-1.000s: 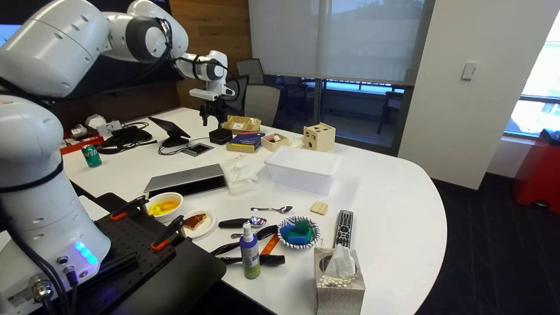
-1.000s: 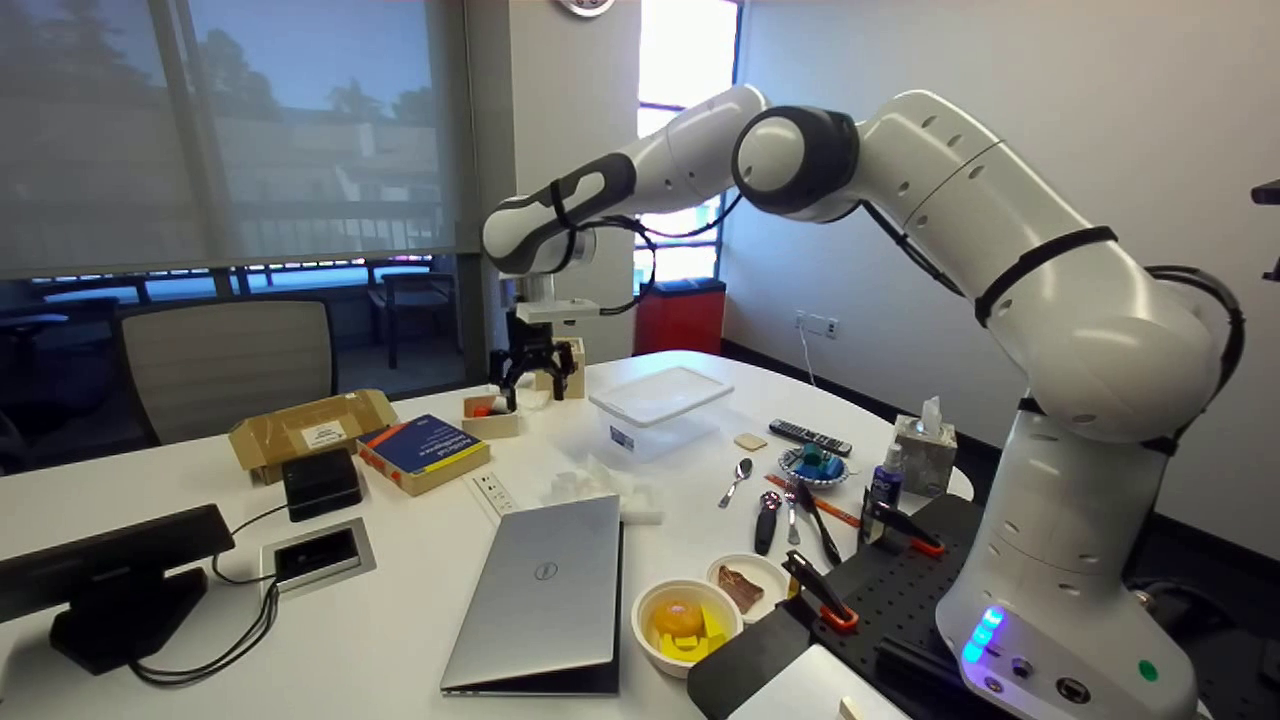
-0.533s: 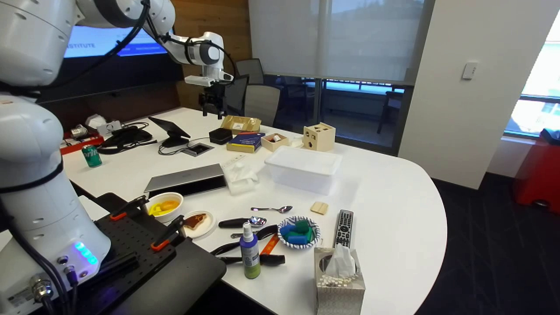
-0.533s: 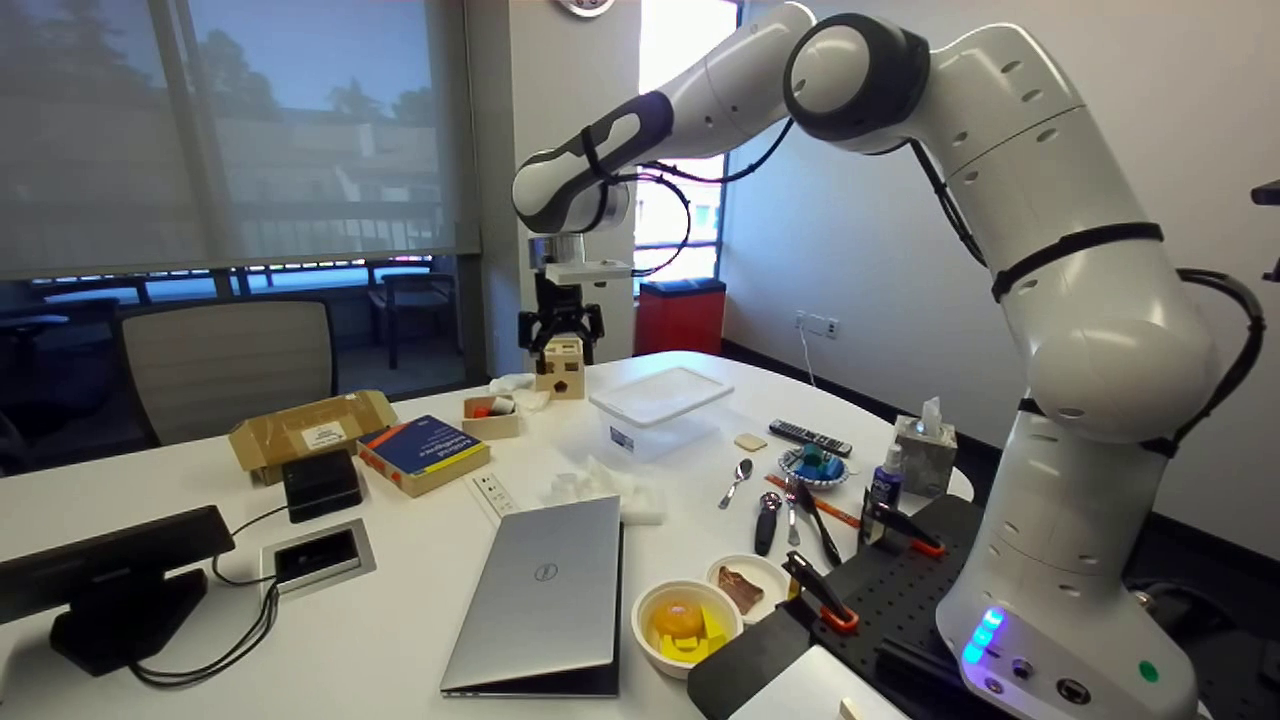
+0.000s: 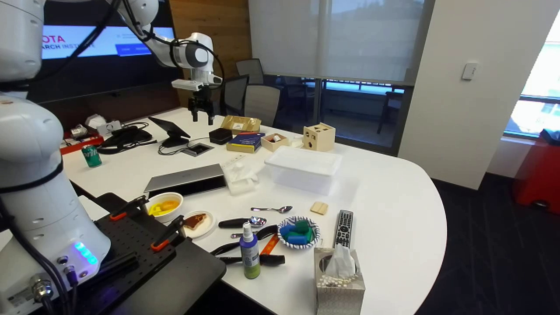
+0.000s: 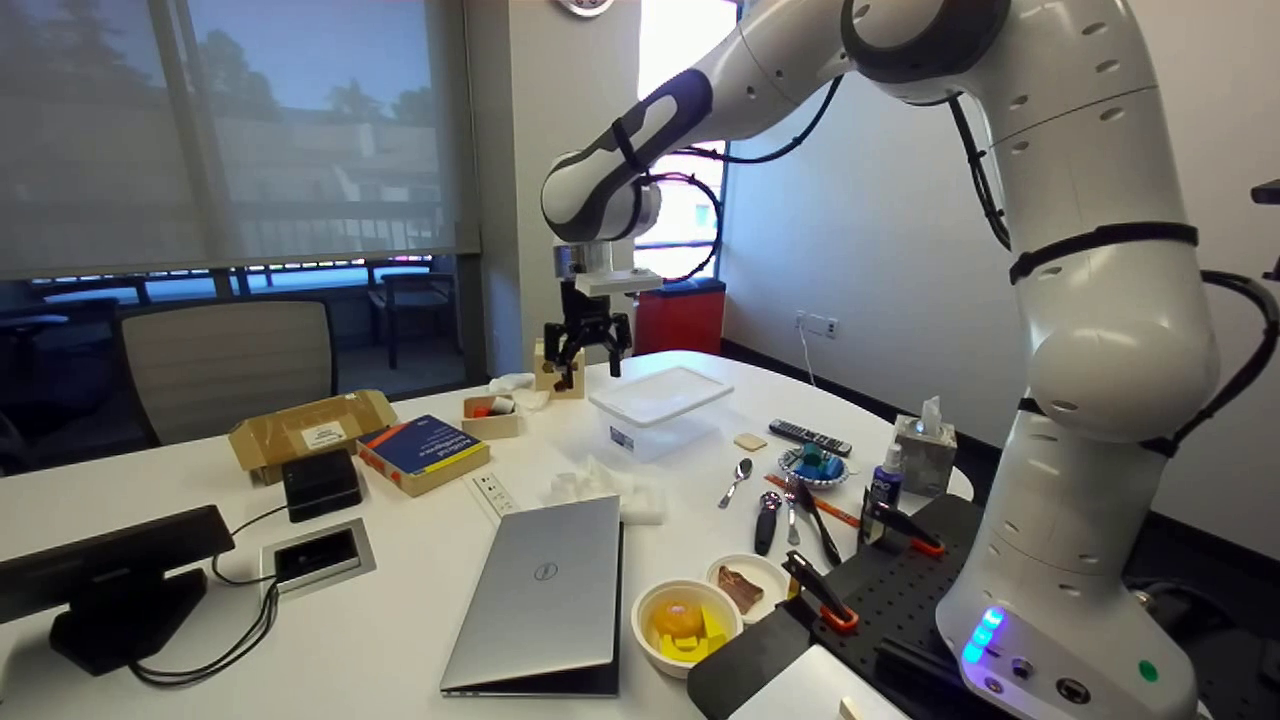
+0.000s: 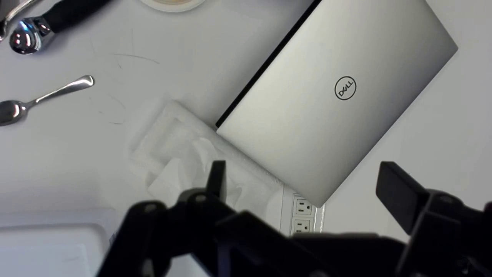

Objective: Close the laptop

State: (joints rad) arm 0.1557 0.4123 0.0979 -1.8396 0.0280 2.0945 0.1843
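Some way above the table [image 6: 370, 640], saw the gripper [image 6: 590, 376] spread wide. In an exterior view, saw the laptop [image 6: 545, 590], just left of the bowl [image 6: 645, 622], with its lid [image 6: 530, 635] a bit up.

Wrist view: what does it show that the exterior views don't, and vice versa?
Only the wrist view: thin, dark, scratch-like marks on the white tabletop.
Only the exterior views: the long, dark remote control, the grey patterned cardboard tissue box and the jointed white robot arm.
Shared: the thin silver-grey laptop, partly open, the shiny metal spoon and the black end effector, open.
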